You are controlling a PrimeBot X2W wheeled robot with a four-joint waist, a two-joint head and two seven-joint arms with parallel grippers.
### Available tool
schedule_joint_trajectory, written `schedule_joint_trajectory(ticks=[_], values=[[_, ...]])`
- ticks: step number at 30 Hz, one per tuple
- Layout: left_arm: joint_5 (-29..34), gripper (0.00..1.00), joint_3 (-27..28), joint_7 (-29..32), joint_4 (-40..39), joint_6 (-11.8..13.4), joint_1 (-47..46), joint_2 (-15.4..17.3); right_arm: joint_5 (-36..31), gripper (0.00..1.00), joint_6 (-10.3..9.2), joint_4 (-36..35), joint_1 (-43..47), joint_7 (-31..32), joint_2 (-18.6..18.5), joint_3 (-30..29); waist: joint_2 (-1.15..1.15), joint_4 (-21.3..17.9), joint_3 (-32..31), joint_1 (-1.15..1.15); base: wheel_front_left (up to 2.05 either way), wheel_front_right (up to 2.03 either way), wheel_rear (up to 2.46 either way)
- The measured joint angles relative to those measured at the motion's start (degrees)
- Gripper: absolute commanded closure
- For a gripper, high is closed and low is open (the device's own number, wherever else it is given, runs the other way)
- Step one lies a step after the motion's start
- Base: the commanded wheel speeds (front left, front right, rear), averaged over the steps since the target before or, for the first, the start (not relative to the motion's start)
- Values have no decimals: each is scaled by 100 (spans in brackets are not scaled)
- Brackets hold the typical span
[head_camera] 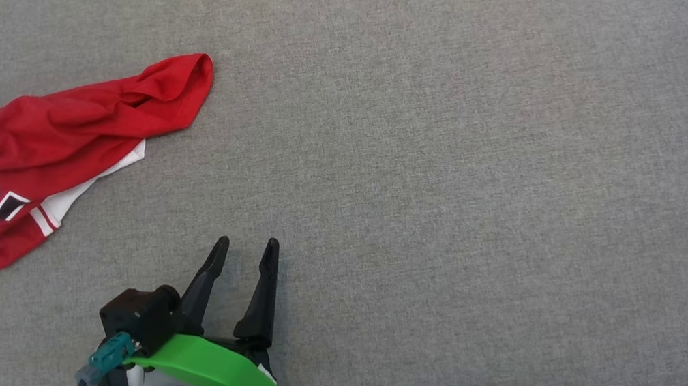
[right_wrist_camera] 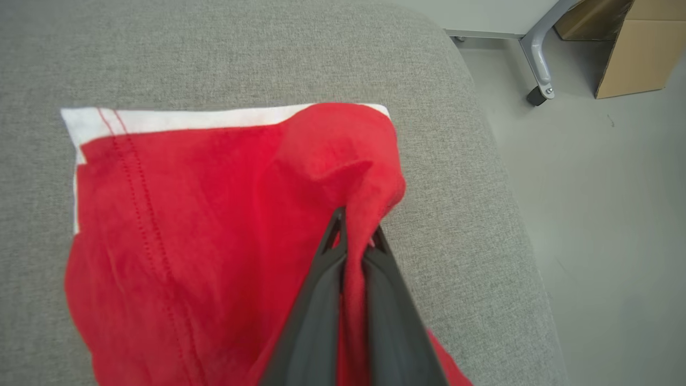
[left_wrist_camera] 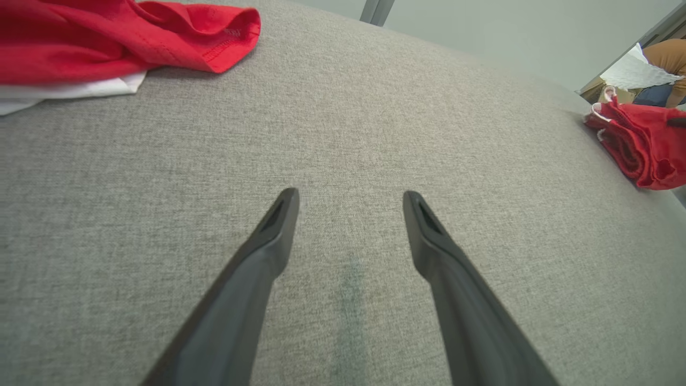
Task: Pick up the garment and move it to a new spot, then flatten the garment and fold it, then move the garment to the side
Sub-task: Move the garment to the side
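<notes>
My left hand (head_camera: 247, 241) is at the lower left of the head view over the grey woven-fabric bench (head_camera: 448, 156), two long dark fingers spread wide apart with nothing between them, tips pointing up and a bit right. The left wrist view shows bare grey cloth under and between those fingers; I can't tell if the tips touch it.

My right hand (right_wrist_camera: 358, 225) is pinched tight on the red garment with a white strip along its far edge (right_wrist_camera: 187, 214). A ridge of red cloth is squeezed between the fingers and bulges up just past the tips. The garment lies on the bench close to its rounded right edge. It looks folded, with stitching lines running across it. In the head view I get just a sliver of it at the far right border, well apart from the left hand.

A second piece, a red jersey with white panels and black lettering (head_camera: 33, 145), lies rumpled at the upper left of the head view, one red sleeve end pointing toward the middle of the bench. It is near the left hand but not touching.

Past the bench edge in the right wrist view: pale floor (right_wrist_camera: 616, 225), a grey metal leg on a black caster (right_wrist_camera: 538, 69), a brown cardboard box (right_wrist_camera: 638, 53)
</notes>
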Motion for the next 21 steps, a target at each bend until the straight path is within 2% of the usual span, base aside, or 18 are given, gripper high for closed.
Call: schedule_joint_trajectory(ticks=[1, 2, 3, 4, 5, 12, 18, 21], values=[[0, 0, 24, -1, 13, 0, -5, 1, 1, 100, -3, 41, -15, -1, 14, -4, 0, 9, 44, 0, 0, 0, 0], [0, 0, 36, -1, 35, 1, -10, 4, 1, 81, -49, 88, -14, -1, 29, -4, 0, 13, 80, 0, 0, 0, 0], [0, 0, 48, -1, 65, 0, -12, 8, -3, 28, -85, 148, -14, -8, 42, 1, 0, 9, 108, 0, 0, 0, 0], [0, 0, 59, -1, 99, 0, -14, 14, -8, 4, -99, 213, -12, -8, 52, 26, 0, -5, 121, 0, 0, 0, 0], [0, 0, 63, -1, 124, 0, -21, 22, -19, 0, -100, 270, -3, -3, 56, 52, 0, -25, 125, 0, 0, 0, 0], [0, 0, 123, -7, 170, 0, -90, 67, -60, 0, -202, 582, 26, 8, 149, 49, 0, -207, 19, 0, 0, 0, 0], [-4, 0, 118, -10, 318, -44, -90, 63, -99, 0, -285, 877, 240, -193, 233, -2, 0, -370, -149, 0, 0, 0, 0], [-24, 0, 125, -82, 359, -49, -90, 30, -149, 0, -293, 891, 346, -554, 370, -80, 0, -427, -268, 0, 0, 0, 0]])
